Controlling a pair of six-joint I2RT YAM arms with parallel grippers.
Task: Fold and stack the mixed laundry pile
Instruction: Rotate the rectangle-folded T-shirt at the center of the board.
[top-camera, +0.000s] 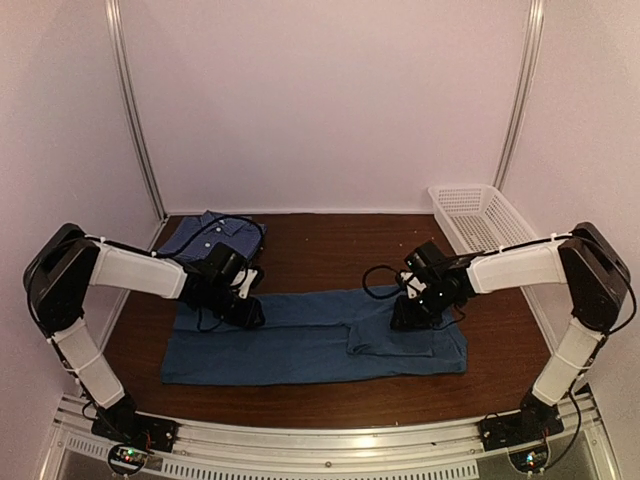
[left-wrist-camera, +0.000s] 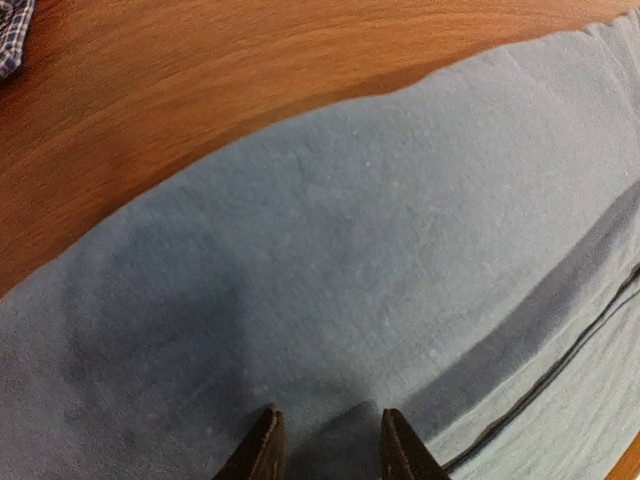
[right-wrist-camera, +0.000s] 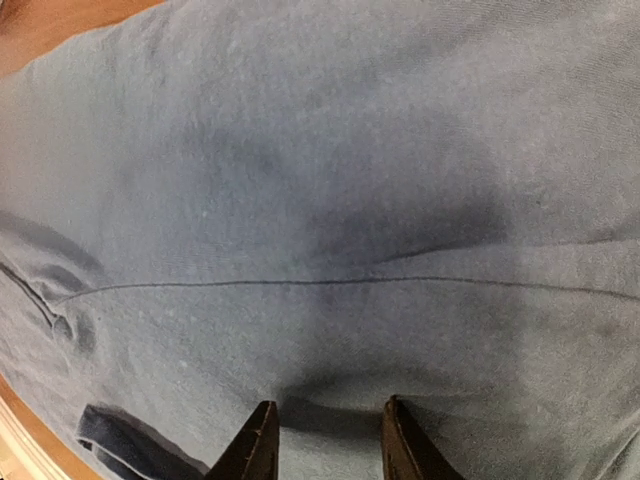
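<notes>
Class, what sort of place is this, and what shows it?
Probably a robotics test booth, not a home: a left arm and right arm bolted by a wooden table, plain enclosing walls, and a teal t-shirt laid flat.

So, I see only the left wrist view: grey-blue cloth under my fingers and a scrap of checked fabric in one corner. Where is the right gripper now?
Observer: The right gripper is low over the right part of the same plain teal-blue cloth t-shirt. The t-shirt lies stretched out from left to right.
Operator: And the checked scrap, what is it?
Observer: It is a blue-and-white checked collared shirt, lying at the far left corner of the brown wooden table.
Operator: Is anything else on the table?
Observer: Yes, a white plastic lattice basket stands at the far right corner. I see nothing inside it.
</notes>
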